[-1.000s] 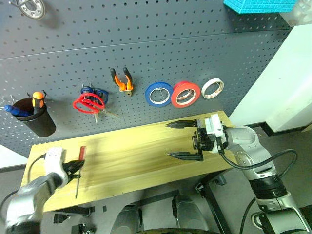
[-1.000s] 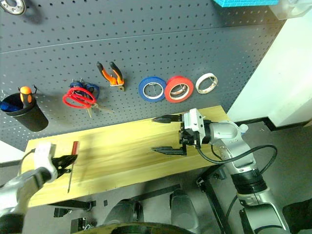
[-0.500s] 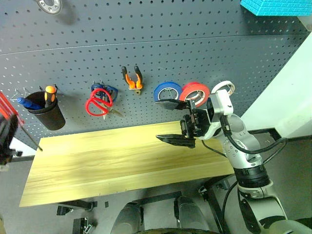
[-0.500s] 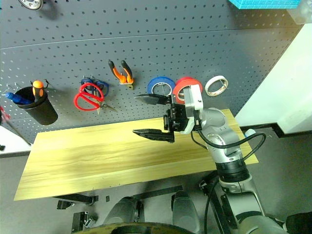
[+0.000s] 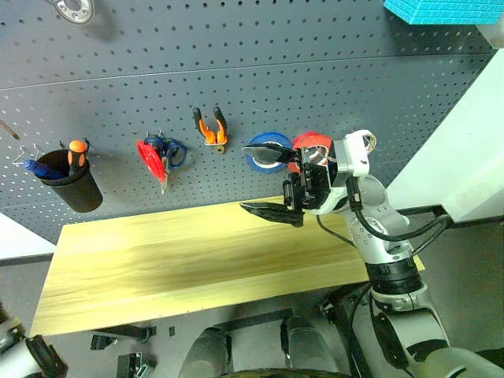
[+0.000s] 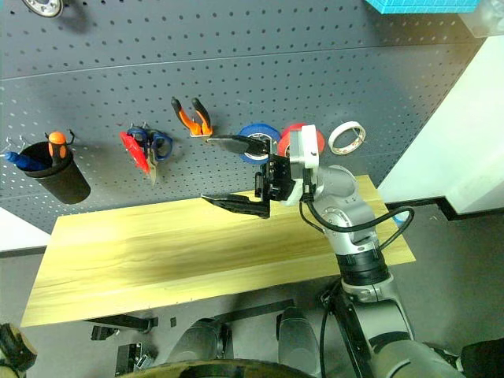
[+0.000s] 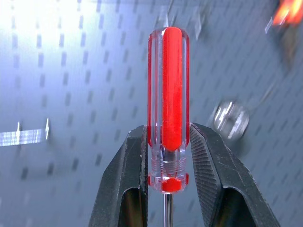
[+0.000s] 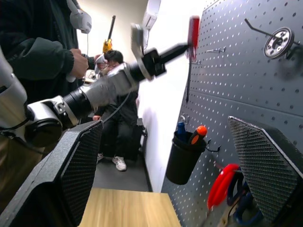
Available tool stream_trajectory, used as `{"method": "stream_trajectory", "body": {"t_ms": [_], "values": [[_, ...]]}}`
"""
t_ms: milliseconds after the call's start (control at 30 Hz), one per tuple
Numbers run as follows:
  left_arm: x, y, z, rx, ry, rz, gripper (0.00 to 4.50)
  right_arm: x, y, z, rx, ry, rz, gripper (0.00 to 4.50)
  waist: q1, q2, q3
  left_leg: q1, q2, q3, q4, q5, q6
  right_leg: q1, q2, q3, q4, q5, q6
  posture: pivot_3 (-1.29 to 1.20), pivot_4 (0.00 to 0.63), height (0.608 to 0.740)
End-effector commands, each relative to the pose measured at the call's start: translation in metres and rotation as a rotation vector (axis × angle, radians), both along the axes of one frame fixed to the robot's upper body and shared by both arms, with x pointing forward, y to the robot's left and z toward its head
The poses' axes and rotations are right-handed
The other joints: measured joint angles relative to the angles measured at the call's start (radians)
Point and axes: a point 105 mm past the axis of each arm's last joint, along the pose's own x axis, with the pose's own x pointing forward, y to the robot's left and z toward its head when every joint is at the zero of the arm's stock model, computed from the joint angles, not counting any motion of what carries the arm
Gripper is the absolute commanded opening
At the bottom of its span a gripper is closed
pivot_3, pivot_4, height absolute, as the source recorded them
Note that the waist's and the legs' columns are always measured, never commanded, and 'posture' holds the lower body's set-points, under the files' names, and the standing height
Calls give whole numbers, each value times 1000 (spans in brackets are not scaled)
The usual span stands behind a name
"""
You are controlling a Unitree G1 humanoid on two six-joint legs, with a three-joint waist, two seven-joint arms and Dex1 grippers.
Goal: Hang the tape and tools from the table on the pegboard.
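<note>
My left gripper (image 7: 168,128) is shut on the clear red handle of the slim screwdriver (image 7: 168,85), held upright against the pegboard (image 7: 71,71). The right wrist view shows that left gripper (image 8: 182,45) raised high beside the board, the screwdriver's (image 8: 193,28) shaft hanging down. My right gripper (image 5: 246,179) stands open and holds nothing, above the table (image 5: 189,260) and in front of the hung tapes. The red tape (image 5: 316,142) hangs between a blue roll (image 5: 260,161) and a white roll (image 5: 364,142). Red-handled scissors (image 5: 150,155) and the orange-and-black pliers (image 5: 209,130) hang on hooks.
A black cup (image 5: 72,187) on the board holds an orange-handled screwdriver (image 5: 76,151). Blue-handled scissors (image 5: 172,150) hang behind the red ones. A metal ring (image 5: 75,8) hangs at the top of the board. One person stands and another sits beyond the table's left end.
The left gripper has lifted the screwdriver off the table and up past the left edge of the eye views. The right gripper has risen a little and shifted left. The red scissors now hang edge-on.
</note>
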Motion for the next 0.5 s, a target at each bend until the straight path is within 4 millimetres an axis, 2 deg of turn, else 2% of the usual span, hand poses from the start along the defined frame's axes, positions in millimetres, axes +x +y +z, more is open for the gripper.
{"method": "stream_trajectory", "body": {"t_ms": [33, 200, 300, 433, 500], "values": [[5, 2, 2, 55, -15, 26, 911, 1, -2, 8, 17, -45, -19, 4441, -2, -1, 0, -1, 0, 0, 0, 0, 0, -1, 0, 0, 0, 0, 0, 6, 62, 738], [18, 9, -25, 11, 59, 18, 911, 3, -7, 4, 13, -42, -41, 4441, -5, -1, -1, -12, 0, 0, 2, 1, -1, -14, 0, 0, 3, 1, -1, 1, 60, 738], [25, 10, -42, -41, 106, -2, 911, 4, -10, 1, 7, -40, -49, 4441, -4, -1, -1, -13, 0, 0, 1, 1, -1, -14, 0, 0, 3, 1, -1, 1, 59, 738], [29, 7, -56, -70, 146, -14, 911, 4, -11, -1, -3, -39, -51, 4441, -4, -1, -1, -13, 0, 0, 1, 1, -1, -14, 0, 0, 3, 2, -1, 2, 60, 738], [29, 7, -60, -83, 162, -9, 1624, 4, -11, -2, -6, -39, -51, 4441, -4, -1, -1, -13, 0, 0, 1, 1, -1, -14, 0, 0, 3, 2, -1, 3, 60, 738]]}}
